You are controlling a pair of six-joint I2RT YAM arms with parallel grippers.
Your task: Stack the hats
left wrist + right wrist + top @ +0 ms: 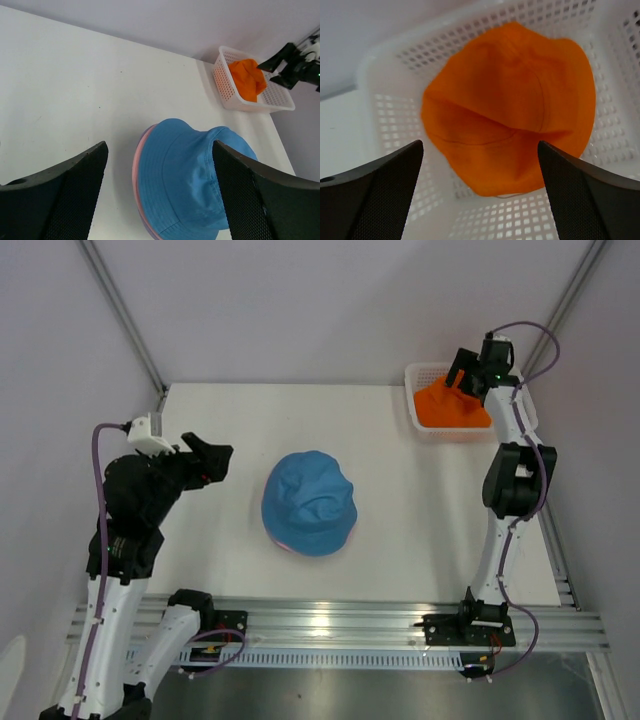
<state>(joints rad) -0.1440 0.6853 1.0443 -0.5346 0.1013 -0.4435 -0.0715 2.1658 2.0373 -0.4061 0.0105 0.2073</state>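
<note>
Right wrist, right gripper [480,144] released over orange hat [510,100] in basket [390,85], left gripper [160,145] released near blue hat [185,185]

Bright, even overhead light, faint shadows, glare on rail [330,618], fingers [365,200] seemingly soft-focused

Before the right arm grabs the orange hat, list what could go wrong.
1. The orange hat lies crumpled in the mesh basket. The open right gripper could snag the mesh and lift the basket too.
2. The basket sits at a corner of the table, so a tug might drag it off.
3. The blue hat is soft and domed, so an off-centre drop may slide off.
</note>
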